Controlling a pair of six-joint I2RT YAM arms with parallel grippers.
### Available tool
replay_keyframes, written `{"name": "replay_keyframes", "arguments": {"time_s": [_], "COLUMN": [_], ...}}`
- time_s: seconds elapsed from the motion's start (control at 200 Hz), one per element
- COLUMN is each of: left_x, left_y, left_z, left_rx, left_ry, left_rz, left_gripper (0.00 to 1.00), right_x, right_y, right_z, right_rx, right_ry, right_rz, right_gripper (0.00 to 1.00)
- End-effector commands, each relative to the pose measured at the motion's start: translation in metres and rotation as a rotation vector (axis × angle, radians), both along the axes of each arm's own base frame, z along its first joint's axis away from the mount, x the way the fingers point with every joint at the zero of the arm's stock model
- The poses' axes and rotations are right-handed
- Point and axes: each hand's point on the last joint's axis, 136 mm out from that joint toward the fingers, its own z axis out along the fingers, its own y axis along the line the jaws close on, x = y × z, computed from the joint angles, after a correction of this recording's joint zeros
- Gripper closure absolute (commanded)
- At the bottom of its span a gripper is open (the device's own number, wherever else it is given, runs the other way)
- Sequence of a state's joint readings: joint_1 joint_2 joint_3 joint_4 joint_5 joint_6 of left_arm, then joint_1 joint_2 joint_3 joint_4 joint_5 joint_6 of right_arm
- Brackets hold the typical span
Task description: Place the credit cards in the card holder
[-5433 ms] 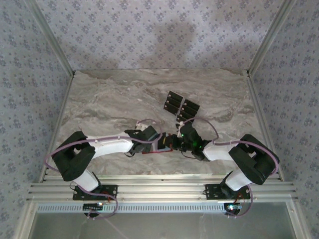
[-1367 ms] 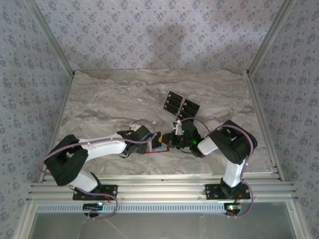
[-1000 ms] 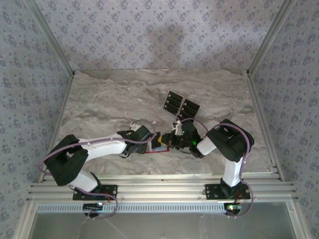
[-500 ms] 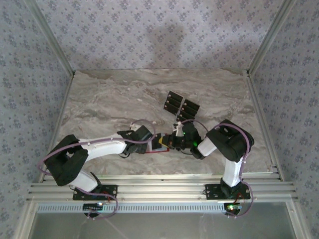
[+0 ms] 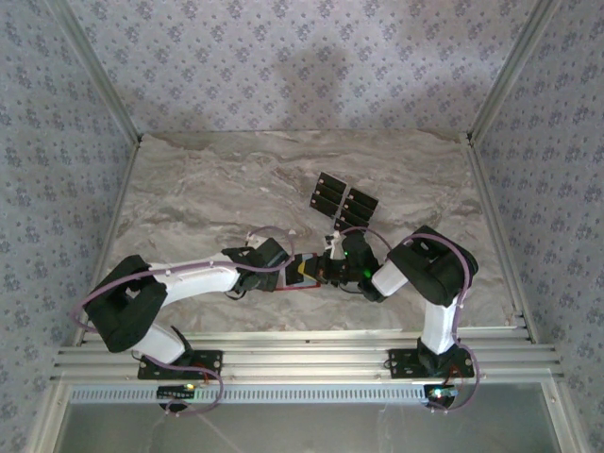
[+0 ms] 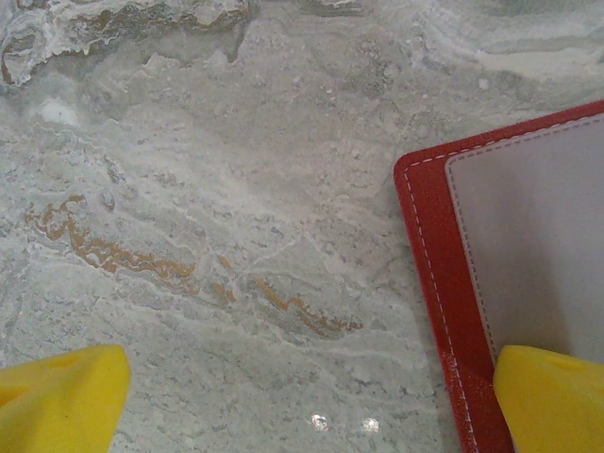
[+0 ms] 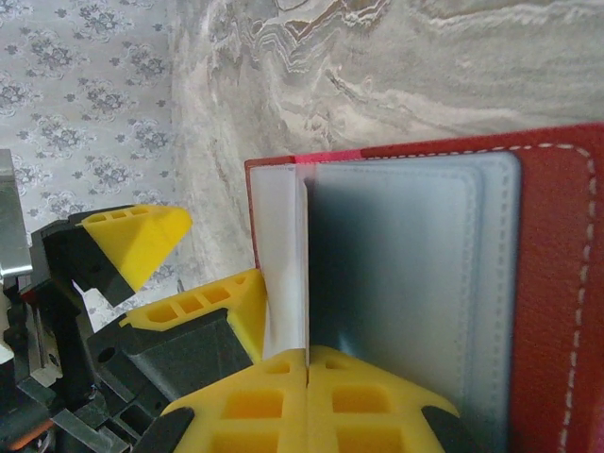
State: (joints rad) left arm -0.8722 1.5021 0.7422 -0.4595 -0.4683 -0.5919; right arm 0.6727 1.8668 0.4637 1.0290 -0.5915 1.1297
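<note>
The red card holder [image 5: 300,276] lies open on the marble between the two arms, its pale grey-blue inside [image 7: 396,283] facing up. My right gripper [image 7: 308,354] is shut on one credit card [image 7: 286,264], held on edge with its pale face showing, its far end down at the holder's inner pocket. My left gripper [image 5: 281,268] is open and low over the holder's left end. One yellow fingertip [image 6: 552,396] sits on the red border [image 6: 429,245], the other [image 6: 61,396] over bare marble. More black credit cards [image 5: 327,193] lie in two fanned groups behind the holder.
The second fan of black cards [image 5: 360,207] lies just behind my right wrist. Patterned walls with metal rails [image 5: 491,203] close in the table on three sides. My left gripper's yellow fingers [image 7: 132,241] stand close beside the held card.
My right gripper has edged a little to the left over the card holder, carrying the card. The left arm has stayed in place with its jaws wide.
</note>
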Motion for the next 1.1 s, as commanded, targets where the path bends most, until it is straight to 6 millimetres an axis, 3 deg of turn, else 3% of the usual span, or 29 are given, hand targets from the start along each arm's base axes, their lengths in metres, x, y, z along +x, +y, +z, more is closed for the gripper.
{"name": "replay_keyframes", "arguments": {"time_s": [0.0, 1.094], "left_x": [-0.004, -0.004], "left_y": [0.014, 0.014], "left_z": [-0.011, -0.011], "left_rx": [0.075, 0.07], "left_ry": [0.024, 0.024], "left_rz": [0.008, 0.013], "left_gripper": [0.0, 0.0], "right_x": [-0.002, -0.006], "right_y": [0.005, 0.015], "right_z": [-0.003, -0.016], "right_rx": [0.0, -0.038], "right_ry": [0.012, 0.049], "right_rz": [0.014, 0.032], "right_gripper": [1.0, 0.99]}}
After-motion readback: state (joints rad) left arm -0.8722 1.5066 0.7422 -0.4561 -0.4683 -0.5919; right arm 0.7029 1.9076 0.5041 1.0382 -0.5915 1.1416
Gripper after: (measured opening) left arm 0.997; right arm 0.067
